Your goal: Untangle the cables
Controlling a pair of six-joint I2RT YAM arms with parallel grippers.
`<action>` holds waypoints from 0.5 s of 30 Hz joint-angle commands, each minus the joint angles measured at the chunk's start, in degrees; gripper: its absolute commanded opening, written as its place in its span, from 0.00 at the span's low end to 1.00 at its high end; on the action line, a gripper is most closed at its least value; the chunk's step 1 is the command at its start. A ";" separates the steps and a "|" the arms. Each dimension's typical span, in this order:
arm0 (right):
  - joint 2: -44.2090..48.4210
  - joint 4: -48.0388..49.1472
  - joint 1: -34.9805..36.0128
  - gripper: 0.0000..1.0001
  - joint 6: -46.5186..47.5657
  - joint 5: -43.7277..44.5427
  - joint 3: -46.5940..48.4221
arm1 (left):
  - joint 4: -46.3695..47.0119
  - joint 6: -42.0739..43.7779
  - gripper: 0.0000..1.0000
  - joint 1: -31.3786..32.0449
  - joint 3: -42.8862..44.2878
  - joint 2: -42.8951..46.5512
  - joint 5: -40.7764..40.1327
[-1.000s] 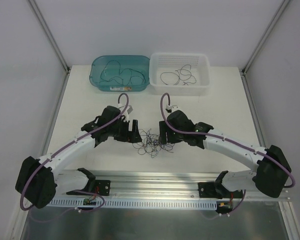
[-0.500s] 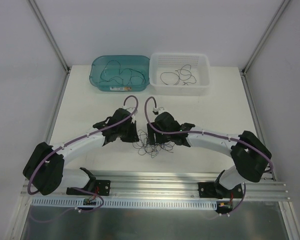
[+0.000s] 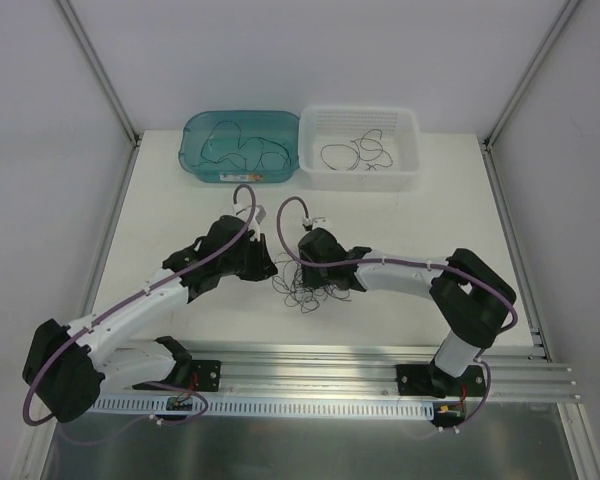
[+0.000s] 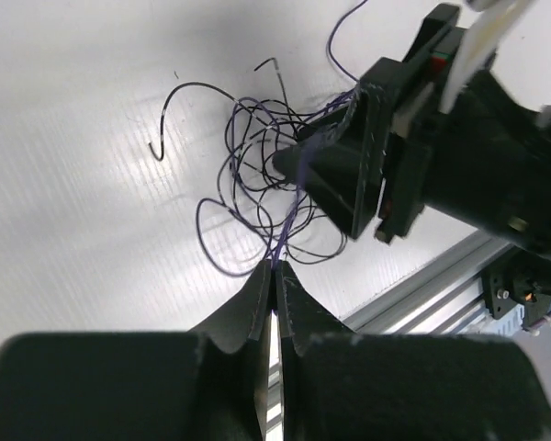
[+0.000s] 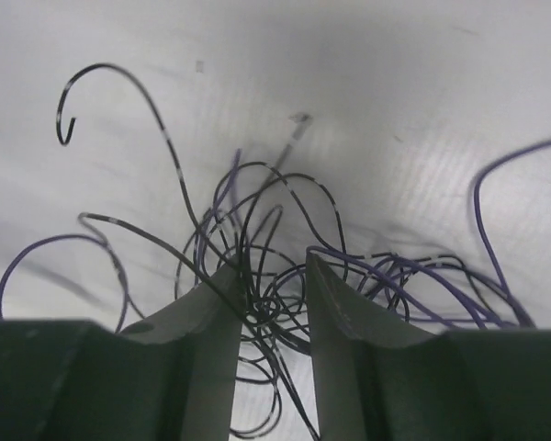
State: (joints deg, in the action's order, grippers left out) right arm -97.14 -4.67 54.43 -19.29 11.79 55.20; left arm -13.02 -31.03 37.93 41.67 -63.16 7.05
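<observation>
The cables [image 3: 307, 290] lie as one loose tangle of thin black and purple wires on the white table between my two grippers. My left gripper [image 3: 271, 269] sits at the tangle's left edge. In the left wrist view it [image 4: 274, 268] is shut on purple strands that run up into the cables [image 4: 257, 156]. My right gripper [image 3: 303, 274] comes down on the tangle from the right. In the right wrist view its jaws [image 5: 274, 271] stand apart, straddling a knot of the cables [image 5: 264, 303]. The right gripper [image 4: 298, 161] also shows in the left wrist view.
A teal bin [image 3: 195, 160] at the back holds a few loose cables [image 3: 242, 150]. A white basket [image 3: 410, 125] beside it holds more cables [image 3: 358, 152]. An aluminium rail [image 3: 310, 365] runs along the near edge.
Both grippers have closed in on the tangle. The left gripper has shut on purple strands. The right jaws have narrowed around the knot, and the right arm's elbow has swung left.
</observation>
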 commanded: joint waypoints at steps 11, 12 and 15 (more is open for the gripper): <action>10.30 -7.90 -9.60 0.27 -4.00 8.07 -9.22 | -26.96 9.22 0.00 -19.53 22.20 14.38 -10.91; 10.92 -8.16 -10.22 0.27 -4.09 7.81 -9.75 | -29.24 10.88 0.00 -20.78 23.71 14.46 -12.05; 13.47 -9.39 -13.02 0.28 -4.53 7.20 -11.34 | -31.62 13.44 0.00 -24.64 29.07 13.24 -15.13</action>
State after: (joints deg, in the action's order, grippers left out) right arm -87.05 -11.18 43.42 -22.39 17.80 45.15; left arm -38.48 -22.85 15.97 65.82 -49.39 -4.01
